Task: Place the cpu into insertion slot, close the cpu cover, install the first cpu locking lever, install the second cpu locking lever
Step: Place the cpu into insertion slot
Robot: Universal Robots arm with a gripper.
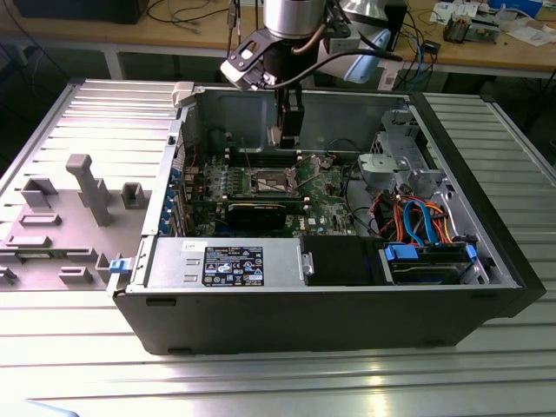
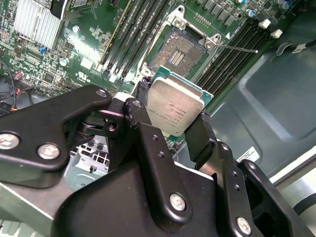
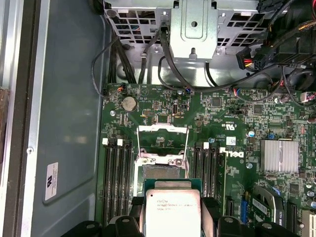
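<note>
My gripper (image 2: 173,118) is shut on the cpu (image 2: 176,106), a flat square chip with a silver-grey top, held by two opposite edges between the black fingers (image 2: 139,101). In the first wrist view the cpu (image 3: 172,207) hangs above the green motherboard, just short of the insertion slot (image 3: 162,171). The slot (image 2: 177,52) lies uncovered, its dark centre showing. The cpu cover (image 3: 163,141) stands swung up on the slot's far side. A thin locking lever (image 2: 238,48) sticks out beside the slot. In the exterior view the gripper (image 1: 287,132) hovers inside the computer case over the slot (image 1: 271,181).
Long memory slots (image 3: 117,173) flank the socket on both sides. A finned heatsink (image 3: 280,155) and a metal drive cage (image 3: 195,24) with black cables stand close by. The case walls (image 1: 512,252) enclose the board. A grey fixture plate (image 1: 61,217) lies at the exterior view's left.
</note>
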